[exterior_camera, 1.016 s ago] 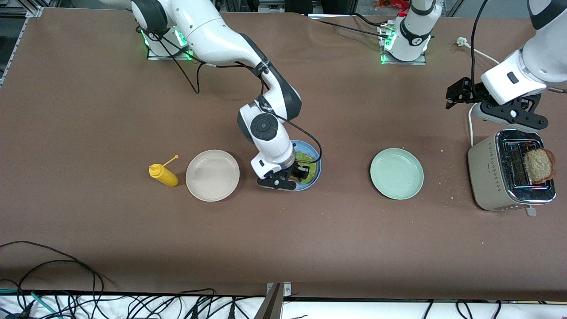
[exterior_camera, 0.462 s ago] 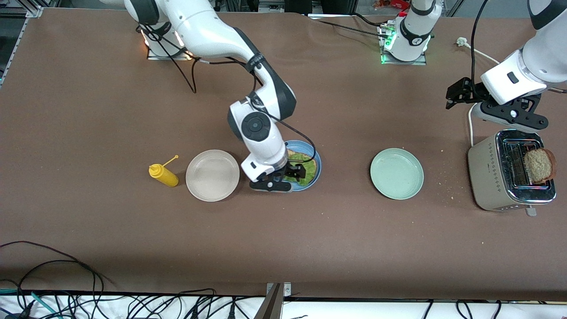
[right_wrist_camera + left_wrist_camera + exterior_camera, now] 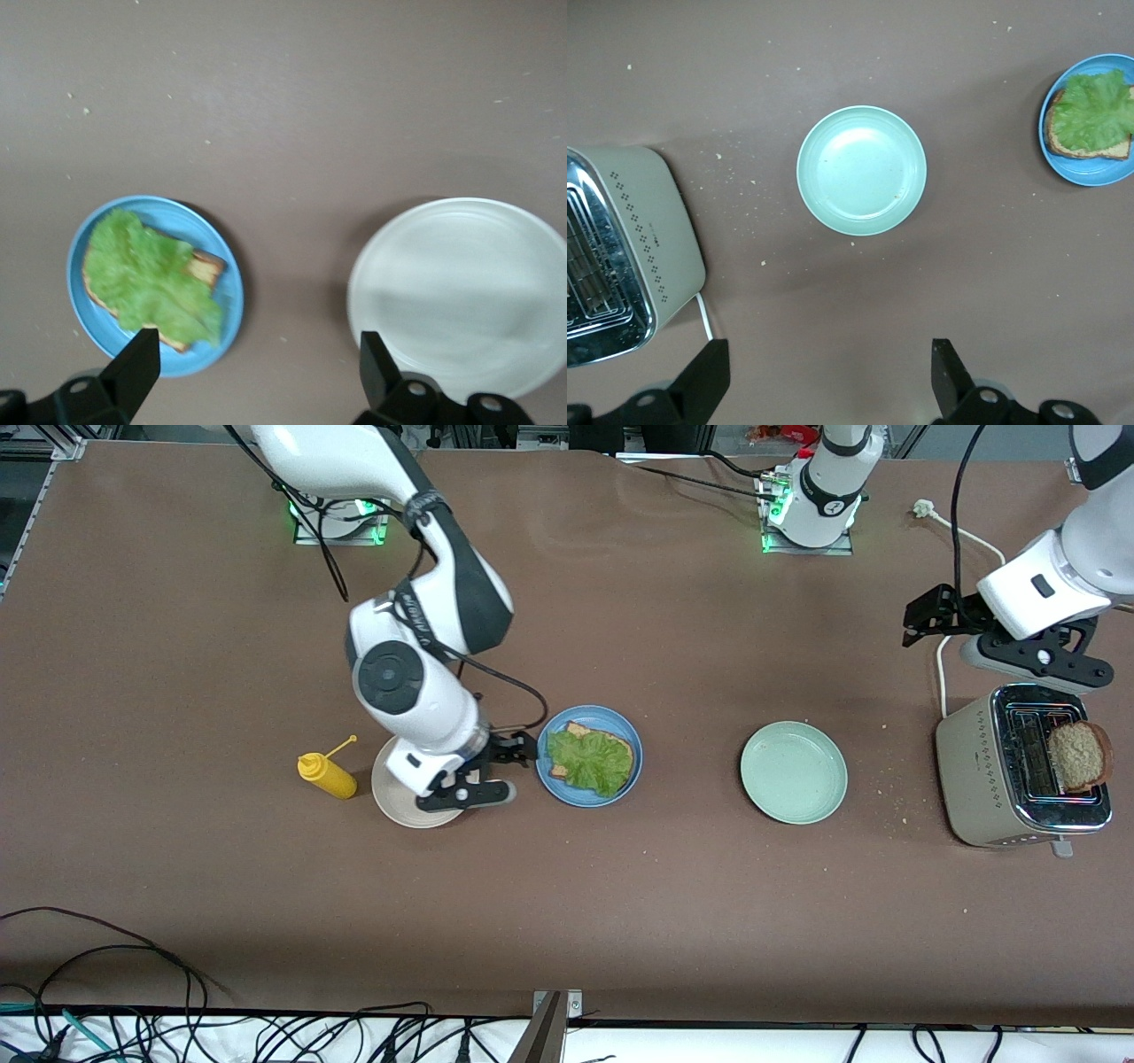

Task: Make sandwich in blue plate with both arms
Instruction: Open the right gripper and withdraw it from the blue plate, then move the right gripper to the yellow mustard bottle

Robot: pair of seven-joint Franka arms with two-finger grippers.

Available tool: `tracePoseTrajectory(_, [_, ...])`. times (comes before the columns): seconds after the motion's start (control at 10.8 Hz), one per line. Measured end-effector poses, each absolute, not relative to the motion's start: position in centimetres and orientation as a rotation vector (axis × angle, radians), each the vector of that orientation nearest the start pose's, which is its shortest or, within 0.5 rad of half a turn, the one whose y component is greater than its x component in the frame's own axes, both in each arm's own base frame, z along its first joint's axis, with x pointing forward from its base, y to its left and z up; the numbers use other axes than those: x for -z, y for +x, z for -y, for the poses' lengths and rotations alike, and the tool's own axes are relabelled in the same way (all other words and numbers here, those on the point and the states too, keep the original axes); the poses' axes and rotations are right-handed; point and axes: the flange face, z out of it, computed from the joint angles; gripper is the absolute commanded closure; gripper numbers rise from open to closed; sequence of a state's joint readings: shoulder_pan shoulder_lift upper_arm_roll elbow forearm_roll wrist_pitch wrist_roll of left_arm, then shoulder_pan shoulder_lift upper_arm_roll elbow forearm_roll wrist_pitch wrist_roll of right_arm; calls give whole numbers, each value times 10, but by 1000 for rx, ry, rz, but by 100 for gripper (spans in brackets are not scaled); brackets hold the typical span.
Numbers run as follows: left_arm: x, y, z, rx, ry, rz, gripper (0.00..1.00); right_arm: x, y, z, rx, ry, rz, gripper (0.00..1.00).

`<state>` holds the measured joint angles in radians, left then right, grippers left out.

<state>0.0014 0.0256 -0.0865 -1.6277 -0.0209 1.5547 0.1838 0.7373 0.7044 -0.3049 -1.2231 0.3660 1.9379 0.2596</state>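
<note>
Lettuce (image 3: 588,761) lies on one bread slice (image 3: 576,731) in the blue plate (image 3: 630,737); the second slice (image 3: 1077,756) waits in the toaster (image 3: 970,779). The left end effector (image 3: 930,615) and right end effector (image 3: 505,766) are apart, empty.

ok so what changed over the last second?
The right gripper let go of the lettuce, rose off the blue plate and swung toward the right arm's end of the table; it now hangs open over the beige plate. The lettuce lies on the bread slice in the blue plate. The left gripper shifted slightly, open above the toaster. The green plate, mustard bottle and toast stayed put.
</note>
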Motion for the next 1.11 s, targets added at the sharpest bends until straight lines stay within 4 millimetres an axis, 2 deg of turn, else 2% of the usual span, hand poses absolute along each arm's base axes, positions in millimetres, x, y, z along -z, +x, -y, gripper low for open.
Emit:
tracePoseTrajectory(0.18, [-579,558,35,-161,-3144,-388,0,-392,643,-339,-77,-2976,314,0])
tracePoseTrajectory(0.37, [-577,559,32,-164,-3145,-381,0,-417,648,-282,-109,-2960,429,0])
tracePoseTrajectory(0.74, [-577,559,37,-162,-3143,-394,0,-468,653,-142,-179,-2919,659,0])
tracePoseTrajectory(0.92, [-577,559,40,-162,-3142,-402,0,-473,653,-69,-211,-2817,888,0])
tracePoseTrajectory(1.11, [-577,559,41,-161,-3142,-405,0,-462,649,12,-207,-2649,1089,0])
